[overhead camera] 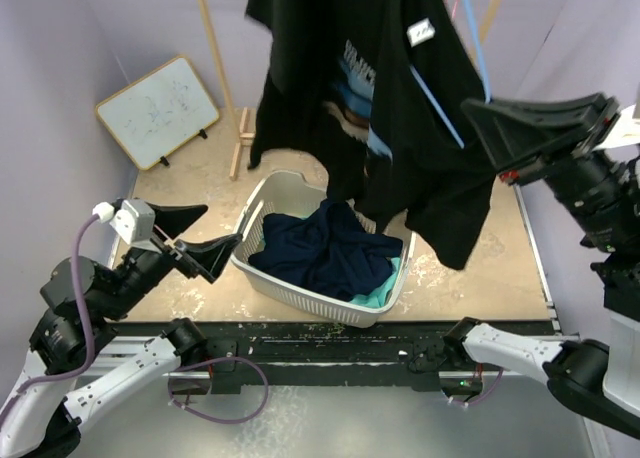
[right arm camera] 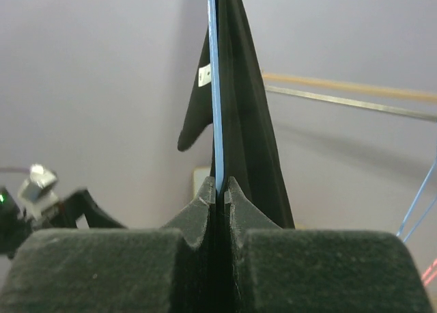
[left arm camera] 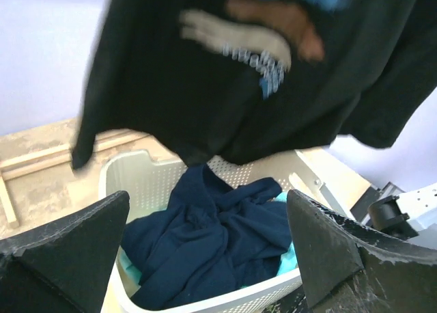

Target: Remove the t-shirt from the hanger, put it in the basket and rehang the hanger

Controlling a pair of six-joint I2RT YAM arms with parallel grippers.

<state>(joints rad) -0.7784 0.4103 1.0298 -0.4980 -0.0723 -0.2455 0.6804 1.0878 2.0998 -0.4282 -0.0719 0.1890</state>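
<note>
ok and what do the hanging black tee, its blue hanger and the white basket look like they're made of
Black t-shirt: soft matte knit, probably cotton; it drapes in loose folds.
Blue hanger: thin and smooth, likely plastic, though coated wire is possible.
White basket: rigid moulded plastic, judging by its perforated walls and rolled rim.

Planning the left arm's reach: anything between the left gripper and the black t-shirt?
Nothing visible. The open left gripper sits beside the laundry basket. The black t-shirt hangs above the basket, with only open air between it and that gripper. The right gripper is shut on the shirt's right edge.
</note>
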